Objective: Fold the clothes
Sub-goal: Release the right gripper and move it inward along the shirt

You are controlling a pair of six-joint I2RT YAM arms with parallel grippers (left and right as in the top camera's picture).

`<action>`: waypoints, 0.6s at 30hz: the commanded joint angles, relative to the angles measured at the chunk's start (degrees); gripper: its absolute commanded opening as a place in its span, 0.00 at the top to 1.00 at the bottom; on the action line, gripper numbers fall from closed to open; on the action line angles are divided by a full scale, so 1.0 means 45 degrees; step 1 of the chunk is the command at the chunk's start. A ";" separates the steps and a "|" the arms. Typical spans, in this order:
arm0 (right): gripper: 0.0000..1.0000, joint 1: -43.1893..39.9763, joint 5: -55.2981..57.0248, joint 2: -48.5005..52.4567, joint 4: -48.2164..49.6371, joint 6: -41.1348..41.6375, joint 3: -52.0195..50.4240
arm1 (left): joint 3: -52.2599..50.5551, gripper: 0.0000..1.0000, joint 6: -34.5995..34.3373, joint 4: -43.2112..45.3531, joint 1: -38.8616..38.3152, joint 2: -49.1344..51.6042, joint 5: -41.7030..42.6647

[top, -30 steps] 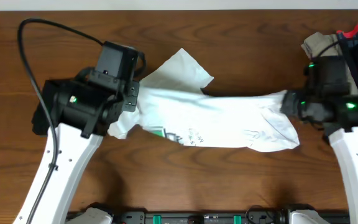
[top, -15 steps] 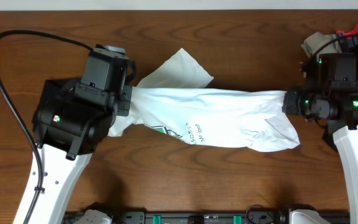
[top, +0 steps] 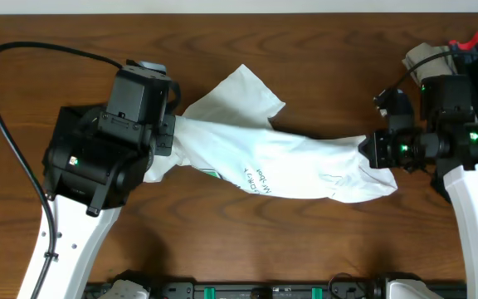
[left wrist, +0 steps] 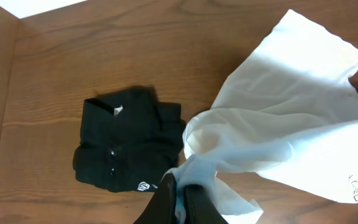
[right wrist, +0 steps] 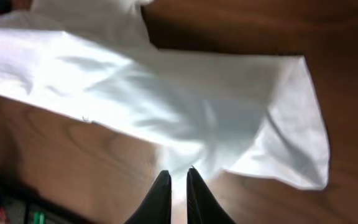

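The shirt (top: 297, 162) is not folded yet. It hangs in a long, bunched strip over the bench (top: 247, 241), between the two arms. The left gripper (left wrist: 180, 190) has its jaws closed tight on one end. The right gripper (right wrist: 174, 177) has narrow jaws, and the other end looks pinched in them. A black top (left wrist: 126, 146) lies folded near the left arm, so that one looks done. A khaki cloth (top: 426, 56) and a red cloth (top: 475, 40) wait at the far right. I think the shirt must be laid flat first.
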 commanded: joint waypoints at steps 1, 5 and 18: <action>0.93 -0.0107 -0.0199 0.0427 -0.0267 -0.0248 0.0180 | 0.0097 0.94 0.0126 -0.0019 0.0068 -0.0189 -0.0408; 0.96 -0.0102 -0.0019 0.0937 -0.0267 0.0301 0.0107 | 0.0097 0.94 0.0126 -0.0015 0.0068 -0.0189 -0.0408; 0.67 0.1093 -0.0024 0.2875 -0.0160 0.0622 -0.1384 | 0.0097 0.94 0.0126 0.0005 0.0068 -0.0185 -0.0403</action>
